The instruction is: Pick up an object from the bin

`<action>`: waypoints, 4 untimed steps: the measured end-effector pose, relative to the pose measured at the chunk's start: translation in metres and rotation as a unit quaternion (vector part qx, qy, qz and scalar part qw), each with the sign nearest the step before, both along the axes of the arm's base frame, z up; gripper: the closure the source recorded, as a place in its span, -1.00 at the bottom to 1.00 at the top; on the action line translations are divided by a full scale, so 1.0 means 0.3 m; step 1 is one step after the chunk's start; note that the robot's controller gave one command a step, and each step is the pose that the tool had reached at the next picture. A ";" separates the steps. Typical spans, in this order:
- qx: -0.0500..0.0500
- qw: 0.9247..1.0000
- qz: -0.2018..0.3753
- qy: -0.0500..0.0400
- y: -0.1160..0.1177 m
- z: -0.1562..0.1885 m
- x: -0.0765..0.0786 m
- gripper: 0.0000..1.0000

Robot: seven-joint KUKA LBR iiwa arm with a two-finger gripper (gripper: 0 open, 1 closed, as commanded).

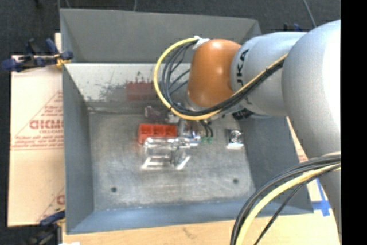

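Three things lie by your gripper (183, 145): red block (155, 131) at ten o'clock, clear piece (163, 158) at eight, silver bit (234, 138) at three; you cannot tell how its jaws stand.

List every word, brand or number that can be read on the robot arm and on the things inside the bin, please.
"KUKA": black letters on the white arm link, beside the orange cover; only part of the word is clear.
Red block, clear plastic piece, small silver piece: no text can be read on them.
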State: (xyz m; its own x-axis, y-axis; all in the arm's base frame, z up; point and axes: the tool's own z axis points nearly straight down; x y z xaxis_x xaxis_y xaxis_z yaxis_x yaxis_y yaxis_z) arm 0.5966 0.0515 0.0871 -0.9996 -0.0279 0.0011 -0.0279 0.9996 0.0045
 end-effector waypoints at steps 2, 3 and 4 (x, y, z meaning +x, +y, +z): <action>-0.001 1.000 0.001 -0.007 -0.002 0.194 0.011 1.00; -0.002 1.000 0.001 -0.004 -0.004 0.266 0.017 1.00; -0.002 1.000 0.001 -0.004 -0.007 0.300 0.022 1.00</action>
State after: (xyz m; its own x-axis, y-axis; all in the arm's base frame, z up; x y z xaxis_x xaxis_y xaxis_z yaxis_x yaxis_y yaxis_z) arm 0.6033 0.0496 0.1771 -0.9996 -0.0291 -0.0069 -0.0291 0.9996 0.0001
